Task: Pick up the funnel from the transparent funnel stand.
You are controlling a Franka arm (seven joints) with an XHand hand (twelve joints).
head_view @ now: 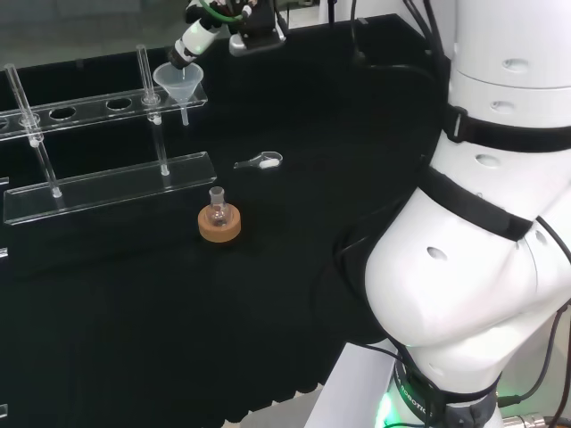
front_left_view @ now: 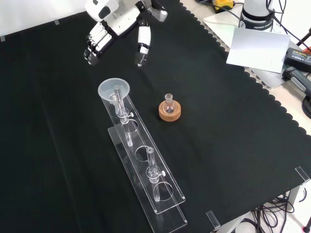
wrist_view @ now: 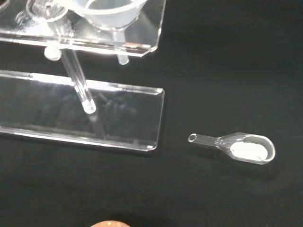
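A clear funnel (head_view: 181,82) sits in the end hole of the transparent stand (head_view: 107,185), its stem hanging down through the top shelf. Seen from the front, the funnel (front_left_view: 114,90) is at the far end of the stand (front_left_view: 146,167). The black and white hand (front_left_view: 112,19) hovers just beyond it, open, with fingers (front_left_view: 94,47) and thumb spread downward and nothing between them. From the head view the hand (head_view: 191,37) hangs right above the funnel's rim. At the wrist, the funnel's underside (wrist_view: 111,12) and the stand's shelf (wrist_view: 137,46) appear close.
A small round flask on a cork ring (head_view: 219,223) stands near the stand's end (front_left_view: 170,109). A clear scoop (head_view: 260,161) holding white powder lies on the cloth (wrist_view: 242,147). Paper and cables (front_left_view: 257,46) lie past the cloth's scalloped edge.
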